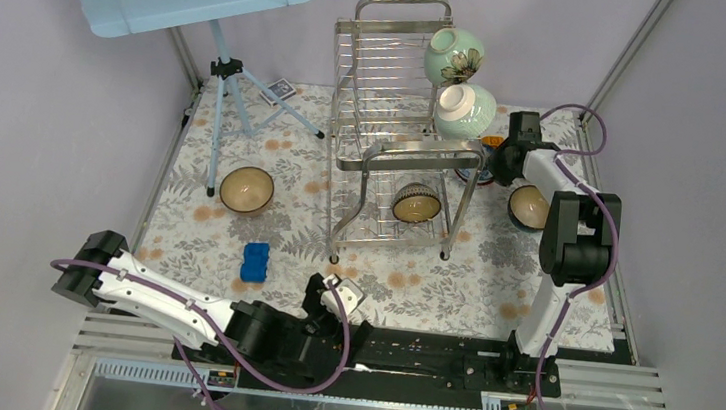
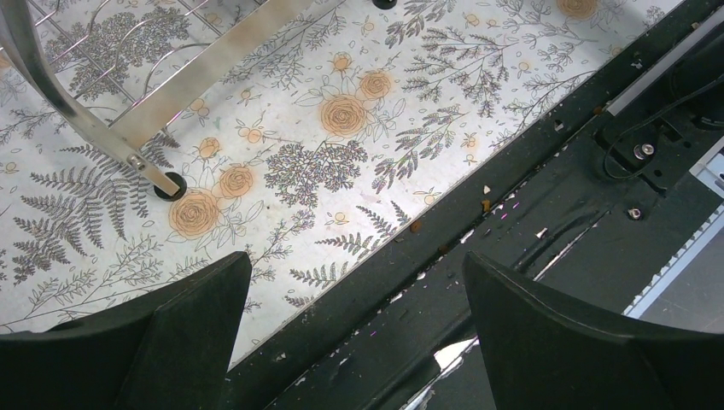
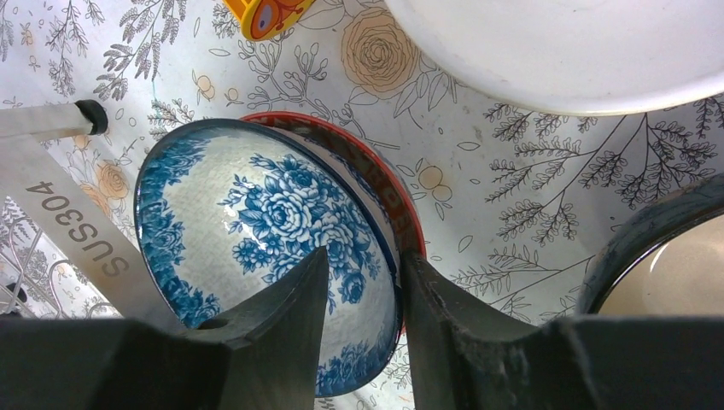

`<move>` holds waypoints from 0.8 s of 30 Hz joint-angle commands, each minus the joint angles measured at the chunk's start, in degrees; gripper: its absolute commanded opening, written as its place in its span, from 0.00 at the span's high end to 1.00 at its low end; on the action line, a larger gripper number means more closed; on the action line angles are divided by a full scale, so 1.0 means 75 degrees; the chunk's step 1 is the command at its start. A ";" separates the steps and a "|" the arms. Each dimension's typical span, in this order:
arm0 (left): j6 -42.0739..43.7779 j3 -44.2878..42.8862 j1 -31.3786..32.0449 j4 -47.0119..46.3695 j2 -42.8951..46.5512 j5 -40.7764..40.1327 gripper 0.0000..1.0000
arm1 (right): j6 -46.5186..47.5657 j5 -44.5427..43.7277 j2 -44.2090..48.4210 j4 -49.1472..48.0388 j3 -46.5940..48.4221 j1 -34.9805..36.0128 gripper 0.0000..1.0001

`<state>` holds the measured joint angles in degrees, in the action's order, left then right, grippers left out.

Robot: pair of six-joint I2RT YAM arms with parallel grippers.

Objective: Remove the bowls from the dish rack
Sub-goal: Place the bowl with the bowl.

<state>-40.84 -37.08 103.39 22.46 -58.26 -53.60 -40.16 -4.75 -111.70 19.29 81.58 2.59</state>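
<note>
The rim of the blue-and-white floral ceramic bowl (image 3: 256,213) is being released by the right gripper (image 3: 365,265), just right of the shiny steel wire dish rack (image 1: 390,87) at upper centre; the left gripper (image 2: 357,265) is being held open.

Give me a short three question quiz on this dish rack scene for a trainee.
1. True or false: the left pincer holds a bowl.
2. Count: how many pale green bowls sit in the dish rack?
3. Fill the blank: the right pincer is letting go of the rim of the ___ bowl.

Key:
1. False. It is open and empty.
2. Two.
3. The blue-and-white bowl.
</note>
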 commanded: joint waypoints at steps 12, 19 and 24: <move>-0.0009 0.0018 -0.0005 -0.0346 0.0116 -0.0041 0.01 | 0.0259 0.0095 0.0511 0.0673 0.0659 -0.0026 0.46; 0.0054 0.0018 -0.0005 -0.0355 0.0139 -0.0053 0.01 | 0.0313 0.0107 0.0536 0.0860 0.0791 -0.0028 0.43; 0.0015 0.0044 -0.0005 -0.0357 0.0139 0.0023 0.01 | 0.0356 0.0136 0.0554 0.0993 0.0851 -0.0029 0.42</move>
<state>-40.58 -37.06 103.39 22.17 -58.24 -53.54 -38.59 -3.81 -110.72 25.02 85.38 2.57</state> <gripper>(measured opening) 0.987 0.579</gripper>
